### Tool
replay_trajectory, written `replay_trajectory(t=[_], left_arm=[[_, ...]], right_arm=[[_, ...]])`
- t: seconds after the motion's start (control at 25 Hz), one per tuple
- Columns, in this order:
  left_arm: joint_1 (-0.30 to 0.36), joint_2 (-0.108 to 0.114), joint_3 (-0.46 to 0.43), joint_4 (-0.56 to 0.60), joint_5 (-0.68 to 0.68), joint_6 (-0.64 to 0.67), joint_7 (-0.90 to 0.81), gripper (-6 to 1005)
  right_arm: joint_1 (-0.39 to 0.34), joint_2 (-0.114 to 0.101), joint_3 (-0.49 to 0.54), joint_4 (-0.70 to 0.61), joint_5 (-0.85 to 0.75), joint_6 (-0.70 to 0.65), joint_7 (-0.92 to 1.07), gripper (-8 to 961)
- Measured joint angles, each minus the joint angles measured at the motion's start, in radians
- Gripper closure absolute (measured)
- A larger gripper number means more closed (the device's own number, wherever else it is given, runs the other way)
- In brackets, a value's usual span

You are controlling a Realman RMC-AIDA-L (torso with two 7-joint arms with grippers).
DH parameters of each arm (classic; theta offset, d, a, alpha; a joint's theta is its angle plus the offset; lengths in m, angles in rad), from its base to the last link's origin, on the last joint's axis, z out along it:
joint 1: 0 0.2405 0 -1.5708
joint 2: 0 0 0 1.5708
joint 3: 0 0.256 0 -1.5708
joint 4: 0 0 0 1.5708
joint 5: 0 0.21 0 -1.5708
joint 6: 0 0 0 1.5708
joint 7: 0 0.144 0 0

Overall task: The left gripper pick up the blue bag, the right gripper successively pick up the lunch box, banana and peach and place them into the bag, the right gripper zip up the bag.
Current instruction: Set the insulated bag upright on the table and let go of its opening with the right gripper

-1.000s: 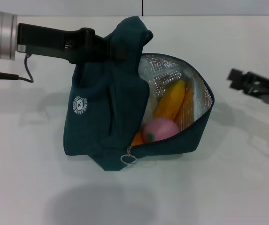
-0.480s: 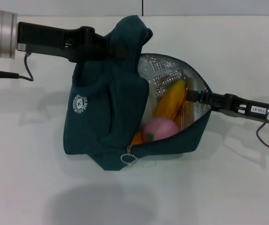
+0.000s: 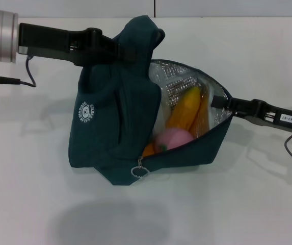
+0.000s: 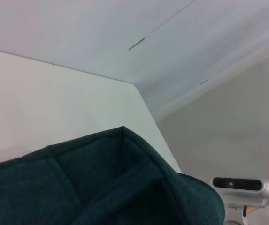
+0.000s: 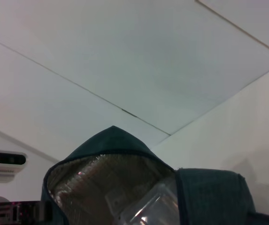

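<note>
White table [image 3: 247, 204] carries the dark teal fabric bag [image 3: 115, 138] at frame centre, left claw [image 3: 116, 51] clamped on its top fabric. Right claw [image 3: 216, 103], closure indiscernible, sits at the open rim; metal ring zipper pull [image 3: 139, 173] lies lower left.

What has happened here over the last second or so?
The right gripper came in from the right side to the blue bag, and its tip now sits at the rim of the open mouth. The left gripper went on holding the bag up by its top. The banana and peach stayed inside; the mouth stayed open.
</note>
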Motion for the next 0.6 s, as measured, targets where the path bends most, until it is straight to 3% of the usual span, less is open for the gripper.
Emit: replay_trajectory(t=[0.44, 0.6], left_arm=[[-0.003, 0.002, 0.002, 0.000, 0.000, -0.004, 0.006, 957], [-0.006, 0.002, 0.003, 0.000, 0.000, -0.004, 0.006, 957]], right_arm=[[0.008, 0.002, 0.000, 0.001, 0.036, -0.017, -0.045, 883], [0.008, 0.002, -0.001, 0.001, 0.049, -0.030, -0.060, 926]])
